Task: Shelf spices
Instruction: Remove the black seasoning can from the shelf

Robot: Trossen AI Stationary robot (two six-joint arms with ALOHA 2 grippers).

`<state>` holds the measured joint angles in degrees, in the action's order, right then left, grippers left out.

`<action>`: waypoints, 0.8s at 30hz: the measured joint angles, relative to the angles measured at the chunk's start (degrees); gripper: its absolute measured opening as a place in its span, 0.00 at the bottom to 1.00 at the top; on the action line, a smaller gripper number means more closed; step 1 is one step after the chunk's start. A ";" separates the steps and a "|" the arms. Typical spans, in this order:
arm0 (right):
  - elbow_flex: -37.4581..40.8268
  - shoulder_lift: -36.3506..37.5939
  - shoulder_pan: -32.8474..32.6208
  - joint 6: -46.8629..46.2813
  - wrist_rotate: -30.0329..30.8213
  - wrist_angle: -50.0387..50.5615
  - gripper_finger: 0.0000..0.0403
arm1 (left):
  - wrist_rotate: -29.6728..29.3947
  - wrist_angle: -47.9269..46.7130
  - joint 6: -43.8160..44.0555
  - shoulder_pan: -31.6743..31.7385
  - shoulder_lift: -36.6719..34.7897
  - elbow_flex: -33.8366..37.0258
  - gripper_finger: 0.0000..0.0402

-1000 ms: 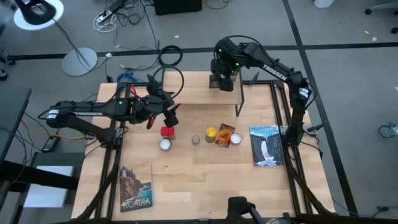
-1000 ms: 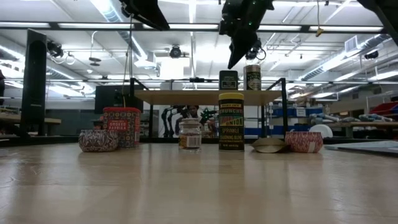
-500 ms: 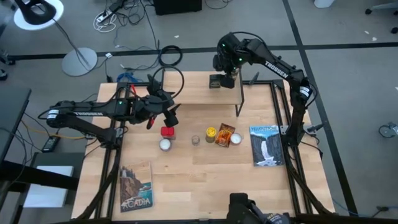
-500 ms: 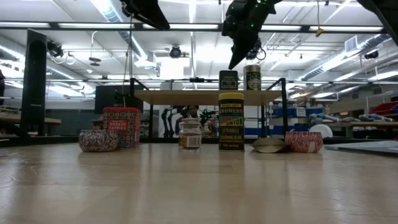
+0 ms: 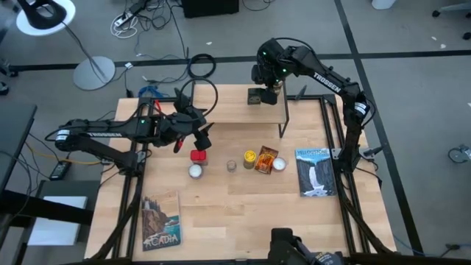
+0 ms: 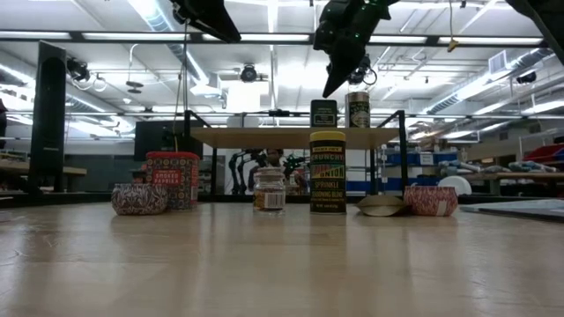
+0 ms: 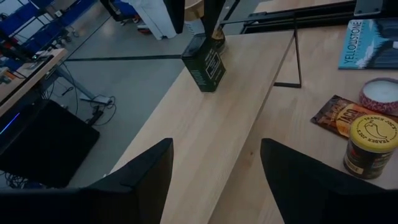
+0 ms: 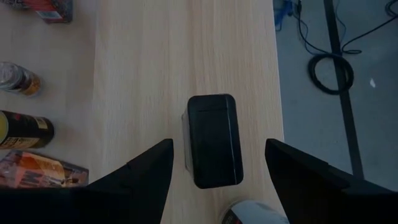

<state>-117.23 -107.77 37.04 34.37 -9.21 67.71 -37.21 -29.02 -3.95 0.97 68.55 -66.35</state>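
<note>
Right tool [image 5: 266,79] risen clear above dark rectangular tin [image 8: 212,140] on small wooden shelf [image 8: 155,74], fingers wide, empty. Left tool [image 5: 200,136] waiting wide over red tin [image 5: 197,156]. Placement done; four spices remaining mid-counter.

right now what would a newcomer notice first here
The right tool hangs open above the shelf, where a dark tin and a tan cylindrical jar already stand. In front of the shelf, a row of spices waits on the table, the yellow-lidded jar tallest. The left tool hovers open over the red tin.
</note>
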 joint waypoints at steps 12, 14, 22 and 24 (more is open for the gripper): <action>0.09 -2.80 -0.47 0.56 2.28 -0.18 0.62 | 0.41 0.52 -0.04 0.00 0.00 0.00 0.62; 0.05 -2.74 -0.36 0.57 1.56 -0.78 0.62 | 0.51 0.54 -0.04 0.00 0.00 0.00 0.62; 0.19 -2.73 0.00 0.20 0.53 0.39 0.60 | 0.72 1.07 -0.22 0.00 0.00 0.00 0.62; 0.79 -2.73 0.00 0.10 0.38 0.34 0.59 | 0.92 1.25 -0.22 0.00 0.00 0.00 0.62</action>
<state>-116.44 -110.50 37.04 34.47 -8.83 68.05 -36.29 -27.77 -4.17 0.97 68.55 -66.35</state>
